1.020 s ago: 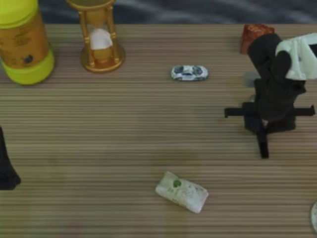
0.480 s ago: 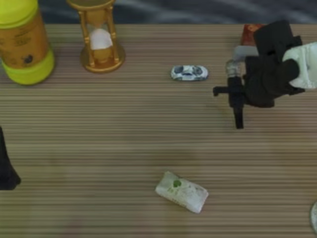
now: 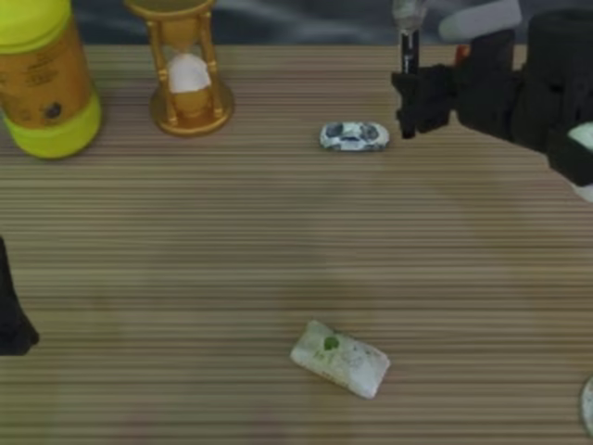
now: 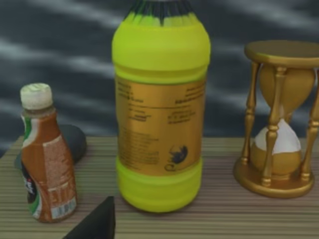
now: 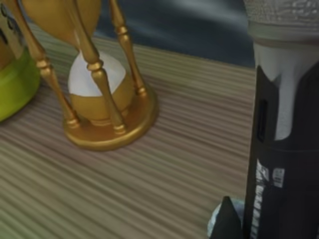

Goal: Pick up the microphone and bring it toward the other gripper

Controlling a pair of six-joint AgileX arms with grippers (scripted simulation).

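Fingers of the right gripper (image 3: 414, 100) close on the microphone (image 3: 407, 37), held upright above the table's (image 3: 278, 250) far right part, silver mesh head at the top view's upper edge, just right of the white toy car (image 3: 355, 136). At the table's left edge sits the left gripper (image 3: 13, 320), parked; whether it is open cannot be told. The hourglass (image 3: 188, 69) stands far left.
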